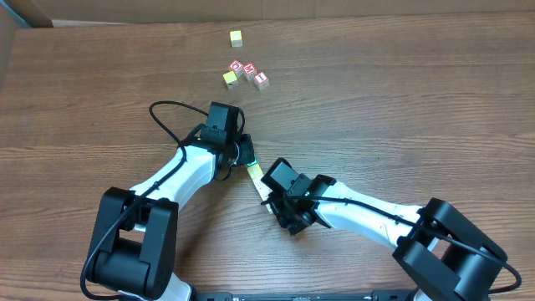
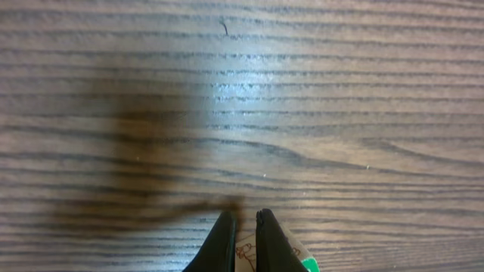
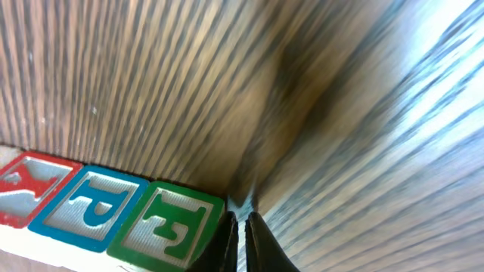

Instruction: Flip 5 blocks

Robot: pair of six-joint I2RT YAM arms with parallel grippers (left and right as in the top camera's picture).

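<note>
Two clenched: left pincer (image 2: 243,229), right pincer (image 3: 240,227), beside block row (image 3: 94,208); five stray cubes (image 1: 249,72) well away from it.

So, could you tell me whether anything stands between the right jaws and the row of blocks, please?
Nothing visible does: the right gripper, jaws shut, sits right beside the green F block at the end of the row.

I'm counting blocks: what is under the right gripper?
A row of blocks lies by the right gripper, red, blue P and green F faces to the side. Anything directly beneath it is covered.
</note>
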